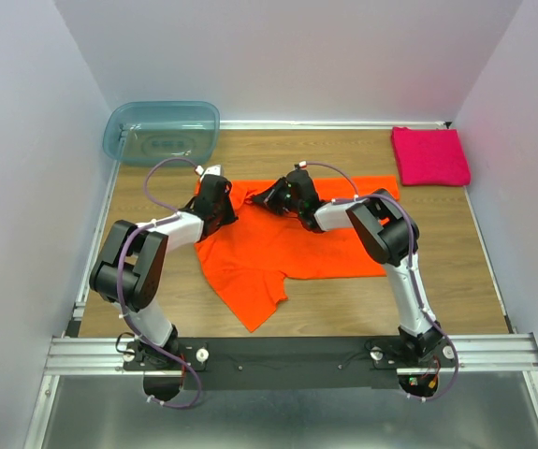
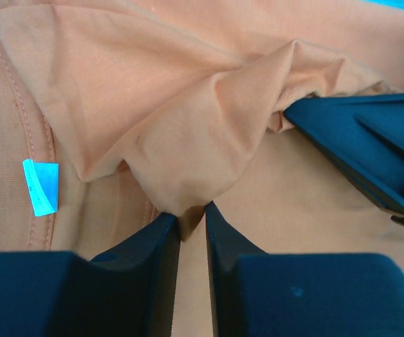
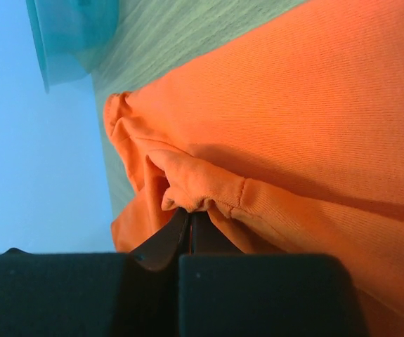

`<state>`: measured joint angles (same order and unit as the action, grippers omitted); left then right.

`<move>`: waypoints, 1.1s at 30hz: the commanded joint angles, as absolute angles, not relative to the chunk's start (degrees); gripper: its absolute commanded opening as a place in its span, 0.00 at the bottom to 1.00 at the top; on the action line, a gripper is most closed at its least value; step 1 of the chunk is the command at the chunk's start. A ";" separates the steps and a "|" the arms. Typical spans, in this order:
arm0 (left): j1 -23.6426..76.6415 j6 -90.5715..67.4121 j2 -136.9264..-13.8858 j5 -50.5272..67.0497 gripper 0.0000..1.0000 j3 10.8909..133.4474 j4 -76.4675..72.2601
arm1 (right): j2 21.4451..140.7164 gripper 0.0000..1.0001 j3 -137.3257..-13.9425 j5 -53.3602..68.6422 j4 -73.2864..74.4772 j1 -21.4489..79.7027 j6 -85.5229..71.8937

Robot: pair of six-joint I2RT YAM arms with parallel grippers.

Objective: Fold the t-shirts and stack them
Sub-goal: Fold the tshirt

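The orange t-shirt [image 1: 287, 238] lay rumpled at mid-counter [image 1: 456, 253]. The left gripper [image 2: 191, 217] had its jaws pinching a fold near the collar. The right gripper [image 3: 187, 214] had its jaws pressed together on a hem. A pink t-shirt [image 1: 429, 155] lay folded square in the far right corner, and a blue-green tub [image 1: 161, 131] stood far left.

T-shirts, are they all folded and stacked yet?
Not yet. The pink t-shirt lies folded at the far right. The left gripper and right gripper each pinch the orange t-shirt, which is spread out unfolded. Folding it and stacking the two is left.
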<state>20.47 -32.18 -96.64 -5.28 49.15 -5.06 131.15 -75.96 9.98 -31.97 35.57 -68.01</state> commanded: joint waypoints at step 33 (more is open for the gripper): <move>10.81 -28.04 -94.75 18.45 0.00 54.41 16.70 | 118.92 0.01 -68.11 26.54 -13.54 32.25 -52.38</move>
